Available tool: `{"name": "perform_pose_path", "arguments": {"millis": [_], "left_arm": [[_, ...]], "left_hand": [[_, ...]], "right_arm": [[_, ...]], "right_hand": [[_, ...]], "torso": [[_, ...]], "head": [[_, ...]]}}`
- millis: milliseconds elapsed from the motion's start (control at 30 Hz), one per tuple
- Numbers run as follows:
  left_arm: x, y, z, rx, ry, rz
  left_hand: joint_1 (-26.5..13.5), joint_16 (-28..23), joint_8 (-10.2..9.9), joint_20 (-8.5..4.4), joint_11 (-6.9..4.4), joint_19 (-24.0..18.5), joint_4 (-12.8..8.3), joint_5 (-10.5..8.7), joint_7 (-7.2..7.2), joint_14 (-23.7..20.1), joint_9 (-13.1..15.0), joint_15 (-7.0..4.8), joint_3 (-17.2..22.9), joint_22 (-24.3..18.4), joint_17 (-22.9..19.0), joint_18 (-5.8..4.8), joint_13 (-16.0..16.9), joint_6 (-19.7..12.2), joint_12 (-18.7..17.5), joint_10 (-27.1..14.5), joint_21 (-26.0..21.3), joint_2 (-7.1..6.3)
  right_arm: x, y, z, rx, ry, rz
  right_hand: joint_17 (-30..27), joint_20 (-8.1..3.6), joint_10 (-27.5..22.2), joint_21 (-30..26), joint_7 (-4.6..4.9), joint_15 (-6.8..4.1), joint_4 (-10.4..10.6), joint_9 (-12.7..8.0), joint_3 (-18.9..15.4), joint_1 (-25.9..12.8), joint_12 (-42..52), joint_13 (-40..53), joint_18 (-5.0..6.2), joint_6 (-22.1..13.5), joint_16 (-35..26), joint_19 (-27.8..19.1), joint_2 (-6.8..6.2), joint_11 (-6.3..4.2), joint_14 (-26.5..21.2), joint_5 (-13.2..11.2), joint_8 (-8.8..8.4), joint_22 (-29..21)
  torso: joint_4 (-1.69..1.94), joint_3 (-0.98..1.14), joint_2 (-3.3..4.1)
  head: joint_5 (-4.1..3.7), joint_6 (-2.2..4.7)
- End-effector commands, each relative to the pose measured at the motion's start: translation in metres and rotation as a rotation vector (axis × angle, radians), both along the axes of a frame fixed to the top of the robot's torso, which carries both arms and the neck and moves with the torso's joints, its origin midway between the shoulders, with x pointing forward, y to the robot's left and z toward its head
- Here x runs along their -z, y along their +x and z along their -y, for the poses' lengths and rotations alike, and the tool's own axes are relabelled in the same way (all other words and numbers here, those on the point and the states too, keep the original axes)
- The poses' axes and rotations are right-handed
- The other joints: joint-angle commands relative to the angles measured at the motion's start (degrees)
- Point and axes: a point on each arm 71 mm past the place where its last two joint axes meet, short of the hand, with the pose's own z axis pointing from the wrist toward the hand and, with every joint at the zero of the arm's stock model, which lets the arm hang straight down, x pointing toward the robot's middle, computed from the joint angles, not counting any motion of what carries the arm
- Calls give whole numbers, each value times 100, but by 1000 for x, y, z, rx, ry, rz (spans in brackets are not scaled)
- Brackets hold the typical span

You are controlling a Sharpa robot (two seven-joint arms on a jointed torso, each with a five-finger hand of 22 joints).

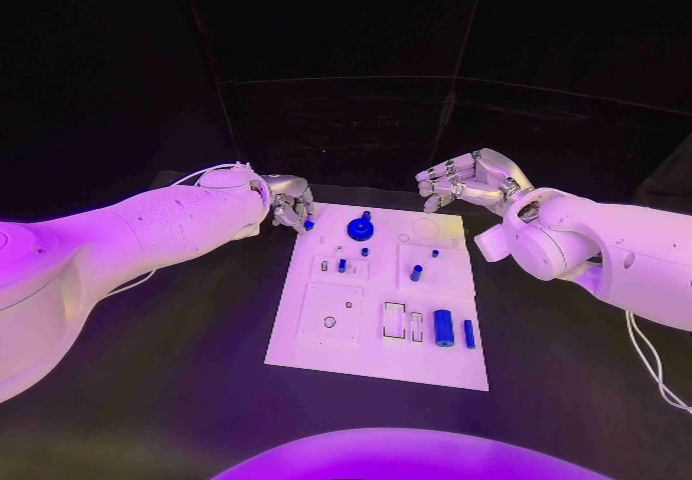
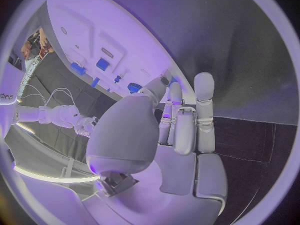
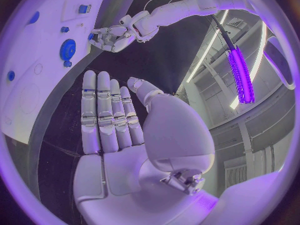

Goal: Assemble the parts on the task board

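Observation:
The white task board [image 1: 325, 345] lies mid-table. On it are a blue gear with a knob [image 1: 361, 230], small blue pegs [image 1: 415, 272], a blue cylinder [image 1: 444, 326] and a thin blue rod [image 1: 469, 333]. My left hand [image 1: 293, 208] hovers at the board's far left corner and pinches a small blue part [image 1: 307, 225] at its fingertips; the right wrist view also shows that hand [image 3: 114, 37] and the part [image 3: 92, 36]. My right hand [image 1: 469, 180] hangs over the far right corner, fingers loosely curled and close together, holding nothing. The gear [image 3: 67, 49] lies to the left of it.
The black table [image 1: 173, 400] surrounds the board with free room on both sides and in front. Both white arms reach in from the sides. Several recesses and slots [image 1: 394, 320] mark the board's near half.

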Motion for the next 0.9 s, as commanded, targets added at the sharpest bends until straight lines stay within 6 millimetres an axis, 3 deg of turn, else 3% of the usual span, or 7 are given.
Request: {"name": "perform_pose_path", "arguments": {"millis": [33,400,800,900], "left_arm": [[1,-1,1,12,8,-27],[3,-1,1,-1,23,-59],[4,-1,0,2,25,-71],[4,-2,0,7,23,-71]], "left_hand": [[-38,-5,-54,-10,-27,-29,-2,0,9,-10,-25,-29,-4,-33,-21,-35,-8,-15,-14,-31,-64,9],[-40,-69,-196,1,-2,-128,-11,1,37,-85,-112,-9,-1,-163,-138,-16,-49,-53,-66,-96,-195,55],[-17,-127,-282,24,40,-203,39,0,60,-152,-176,23,122,-254,-243,-2,-135,52,-192,-193,-298,325],[-17,-144,-323,31,42,-239,25,-1,69,-172,-198,31,114,-305,-272,6,-156,31,-226,-222,-347,298]], "right_arm": [[-2,0,-1,-8,5,9],[-2,0,-2,-9,5,9],[-2,0,-2,-9,5,9],[-2,0,-2,-9,5,9]], "right_hand": [[-9,0,4,-38,10,13,19,-2,7,-38,-20,-8,70,-20,-32,35,21,24,32,15,-34,-6],[-9,0,4,-38,10,13,19,-2,7,-38,-20,-8,70,-20,-32,35,21,24,32,15,-34,-6],[-12,0,3,-48,12,14,27,-2,17,-39,-20,-12,69,-22,-34,43,30,26,33,21,-34,-14],[-12,0,3,-48,12,14,27,-2,17,-39,-20,-12,69,-22,-34,43,30,26,33,21,-34,-14]], "torso": [[-2,-1,0],[-4,0,2],[-2,2,0],[0,1,-2]], "head": [[0,-5],[-8,-12],[-20,-17],[-24,-18]]}}
